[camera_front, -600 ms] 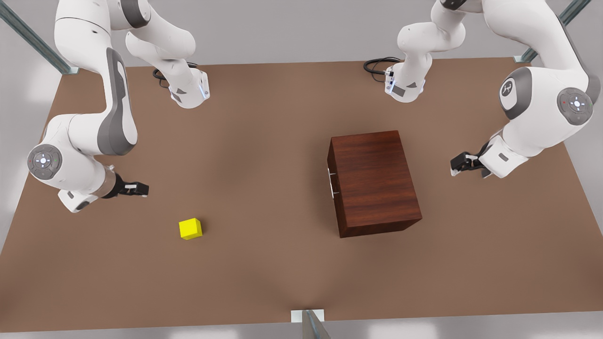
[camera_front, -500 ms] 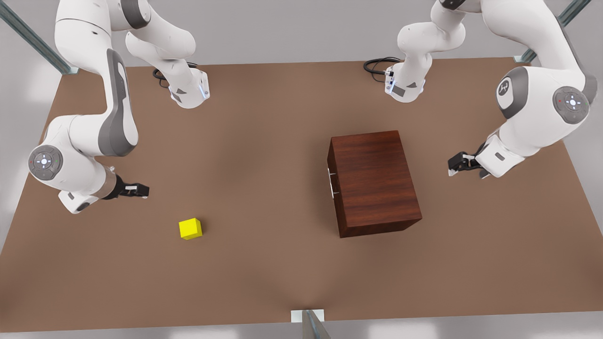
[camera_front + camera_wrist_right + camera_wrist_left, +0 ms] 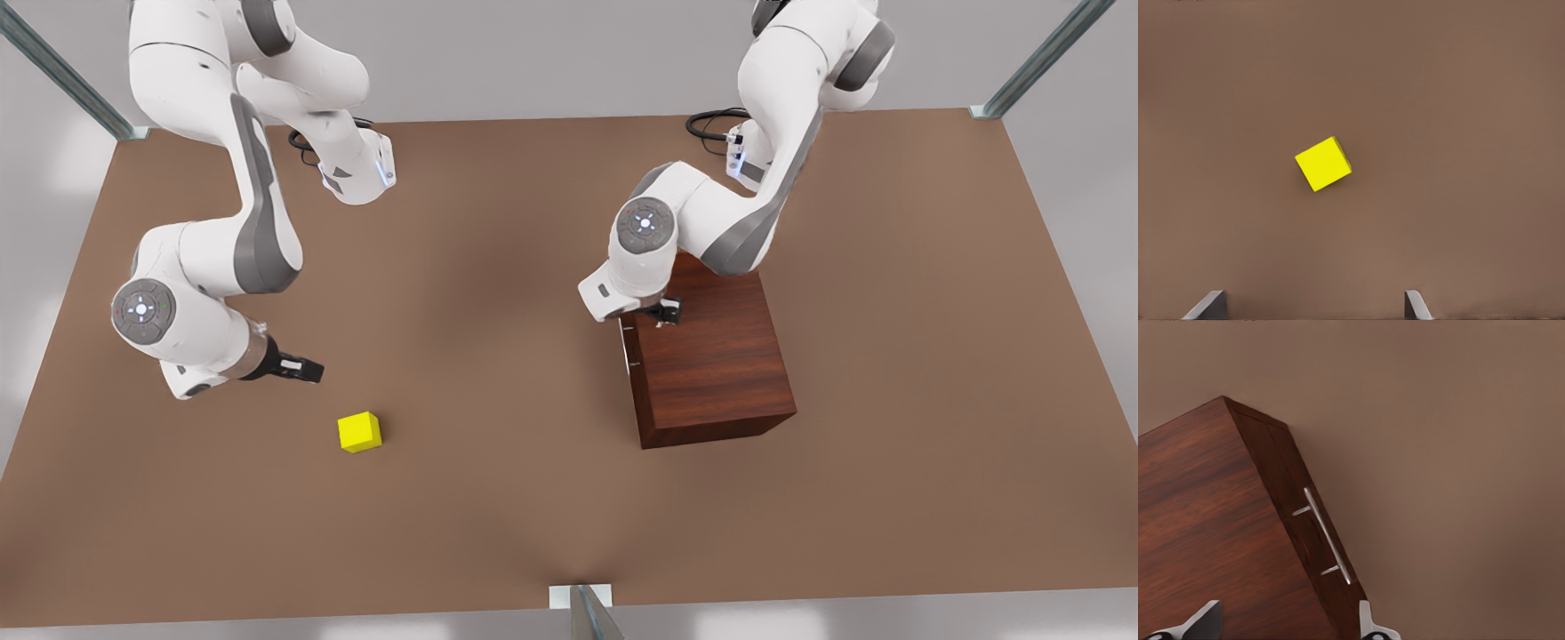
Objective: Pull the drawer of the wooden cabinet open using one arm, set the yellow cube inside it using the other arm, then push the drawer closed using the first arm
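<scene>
The wooden cabinet (image 3: 711,356) (image 3: 1205,520) stands on the table right of centre in the front view. Its drawer (image 3: 626,356) (image 3: 1291,493) is shut, and the silver handle (image 3: 629,351) (image 3: 1327,537) faces the front view's left. My left gripper (image 3: 667,316) (image 3: 1286,627) hovers open over the cabinet's top, near the handle edge. The yellow cube (image 3: 359,432) (image 3: 1323,163) lies on the table at the front view's left. My right gripper (image 3: 307,369) (image 3: 1311,307) is open, a short way up and left of the cube in the front view, touching nothing.
The brown table (image 3: 498,498) carries both arm bases (image 3: 356,173) (image 3: 760,164) at its far edge, each with a black cable (image 3: 711,120). A metal post (image 3: 582,609) rises at the near edge, and frame bars stand at the far corners.
The left arm has swung from the front view's far right across to above the cabinet's handle edge. The right gripper has moved closer to the cube. Cube and cabinet have not moved.
</scene>
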